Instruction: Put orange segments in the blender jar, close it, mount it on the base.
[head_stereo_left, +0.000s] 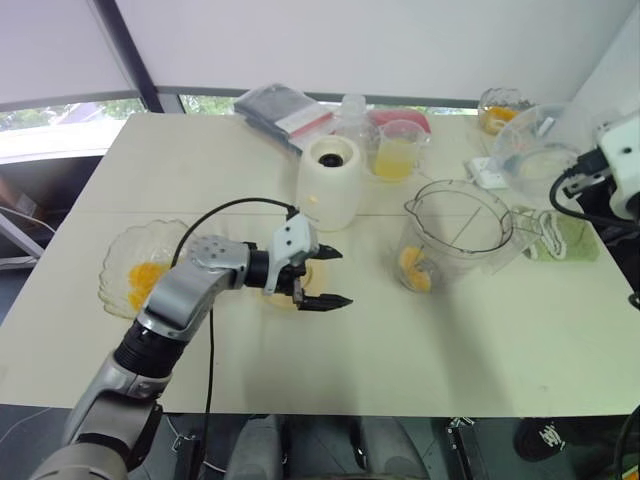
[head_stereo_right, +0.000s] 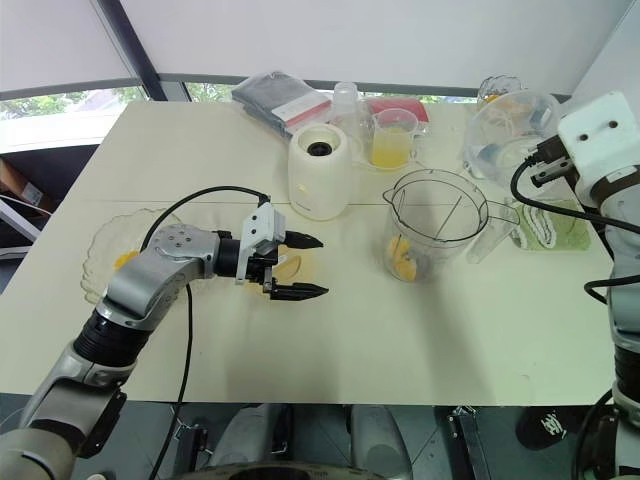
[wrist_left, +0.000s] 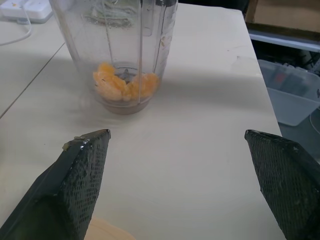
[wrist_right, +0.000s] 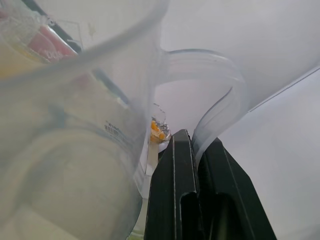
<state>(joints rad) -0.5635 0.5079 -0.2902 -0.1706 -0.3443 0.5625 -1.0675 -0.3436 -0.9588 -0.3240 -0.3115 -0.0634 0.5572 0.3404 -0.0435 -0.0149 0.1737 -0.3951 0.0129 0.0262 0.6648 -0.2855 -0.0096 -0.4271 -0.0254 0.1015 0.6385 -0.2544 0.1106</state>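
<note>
Segments of orange (wrist_left: 125, 86) lie in the clear plastic blender jar (head_stereo_left: 452, 262), so my left gripper (head_stereo_left: 335, 277) gapes empty while my right gripper (wrist_right: 192, 145) clamps a transparent jug's handle (head_stereo_right: 505, 125).

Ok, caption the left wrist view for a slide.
Left gripper, jaws open, facing the blender jar holding orange segments.

Cream table (head_stereo_left: 200, 170) under my left pincer (head_stereo_left: 343, 277). Farther out from it and a bit right sits a measuring cup of yellow juice (head_stereo_left: 397, 152), with a clear plastic bottle (head_stereo_left: 352, 115) just beside that and something red (head_stereo_left: 405, 118) behind. Straight out past the pincer, near the far edge, there's a grey pouch (head_stereo_left: 283, 110) with a red-and-white label. Well off to the pincer's right I see a white power strip (head_stereo_left: 488, 173) and, nearer me, a green-and-white cloth (head_stereo_left: 560, 235). Ahead of the pincer, past the table's edge, there's a clear storage bin (wrist_left: 295, 97) on the floor.
</note>
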